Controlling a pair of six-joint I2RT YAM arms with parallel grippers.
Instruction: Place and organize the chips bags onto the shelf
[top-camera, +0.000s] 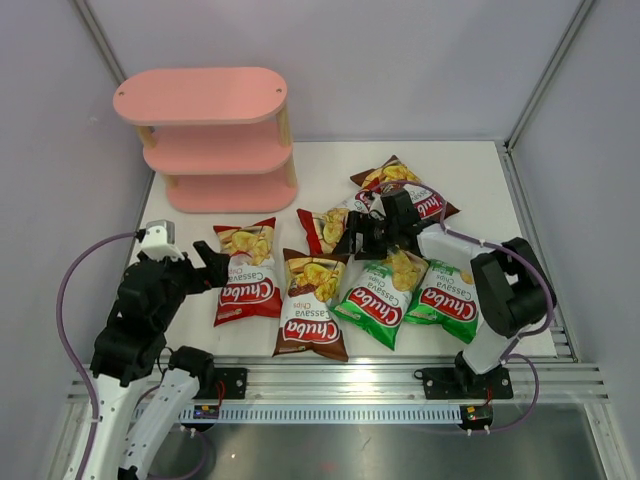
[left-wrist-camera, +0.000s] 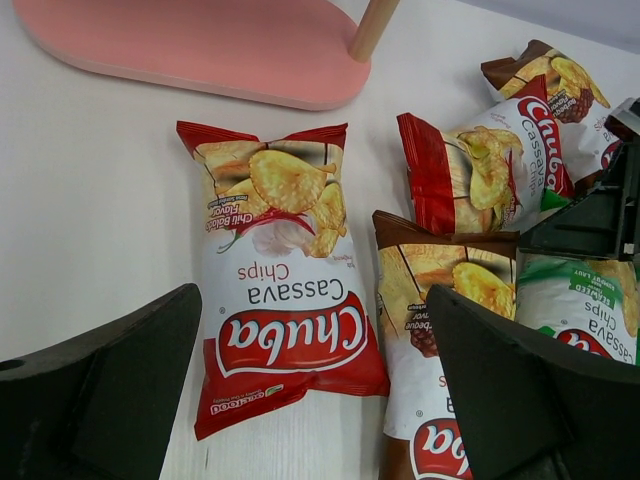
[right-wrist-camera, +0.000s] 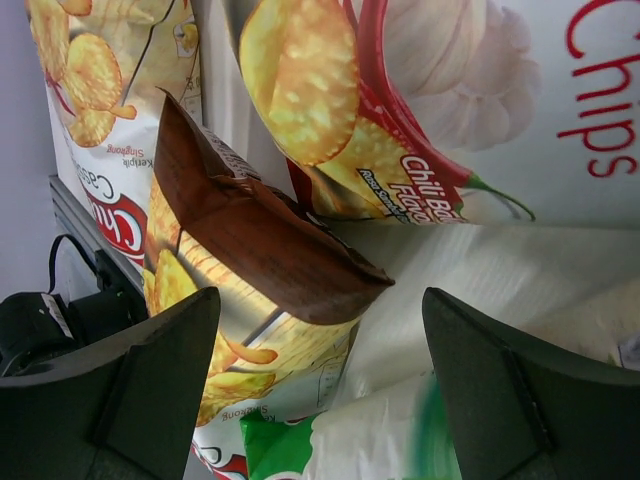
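The pink shelf (top-camera: 200, 96) is seen at the far left of the white table (top-camera: 480, 170), and all six chip bags are laid flat on the table in front of it and to its right. A red-and-white bag (top-camera: 247, 272) is placed nearest the left arm, with a brown bag (top-camera: 312, 308) just beside it on the right. Two green bags (top-camera: 383, 292) (top-camera: 447, 300) are set side by side further right. A second red-and-white bag (top-camera: 328, 226) and a second brown bag (top-camera: 398, 180) are found behind these. The left claw (top-camera: 212, 265) is spread wide and empty at the left edge of the first red-and-white bag. The right claw (right-wrist-camera: 322, 295) is also held wide with nothing gripped, over the top edge of the brown bag and the second red-and-white bag.
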